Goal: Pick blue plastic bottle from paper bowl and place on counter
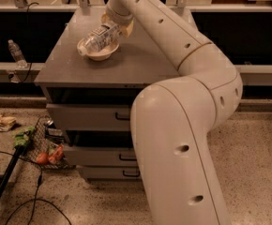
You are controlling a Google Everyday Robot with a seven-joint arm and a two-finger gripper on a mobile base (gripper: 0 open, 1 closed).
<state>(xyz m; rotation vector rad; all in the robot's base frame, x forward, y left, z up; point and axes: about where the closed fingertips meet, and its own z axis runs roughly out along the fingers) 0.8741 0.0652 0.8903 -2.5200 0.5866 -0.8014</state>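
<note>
Claw (117, 25) closing on blue plastic bottle (97, 37) base, over paper bowl (99, 56).

Pincer (117, 27) at base end of blue plastic bottle (98, 36) lying in paper bowl (100, 56) on counter (145, 64)

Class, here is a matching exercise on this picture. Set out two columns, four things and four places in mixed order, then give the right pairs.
Things
1. blue plastic bottle
2. paper bowl
3. gripper
4. small clear bottle

Places
A. standing on the ledge left of the counter
B. lying slanted in the paper bowl
C. sitting on the counter top
D. at the blue plastic bottle's far end, over the back part of the counter

Pairs: 1-B, 2-C, 3-D, 4-A
</note>
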